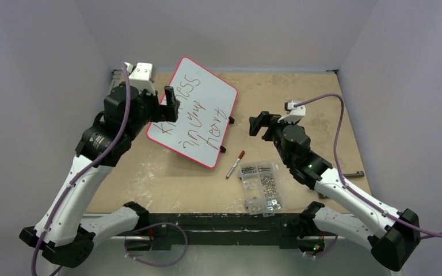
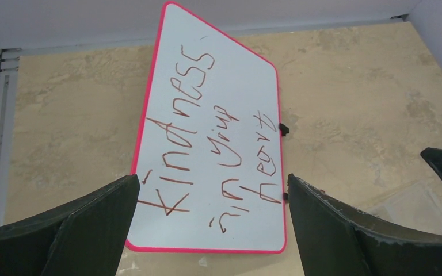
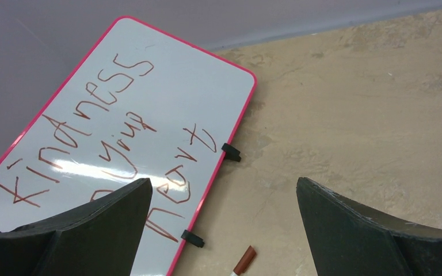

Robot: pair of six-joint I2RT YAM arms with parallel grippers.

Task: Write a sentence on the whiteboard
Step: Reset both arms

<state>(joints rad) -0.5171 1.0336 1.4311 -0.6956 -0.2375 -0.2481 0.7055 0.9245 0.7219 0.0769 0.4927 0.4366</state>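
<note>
The whiteboard [image 1: 198, 109], white with a pink rim and black clip feet, lies at an angle on the table's left half. The sentence [image 1: 191, 115] in brown-red marker reads "kindness in your heart" in three lines; it also shows in the left wrist view [image 2: 207, 138] and the right wrist view [image 3: 103, 132]. A brown-capped marker [image 1: 235, 164] lies on the table to the board's right, apart from it, and shows in the right wrist view [image 3: 243, 261]. My left gripper [image 1: 171, 102] is open and empty above the board's left part. My right gripper [image 1: 260, 123] is open and empty, right of the board.
A clear compartmented screw box [image 1: 260, 186] sits near the front edge, right of the marker. A small dark object [image 1: 354, 173] lies at the table's right edge. Grey walls close in the table on three sides.
</note>
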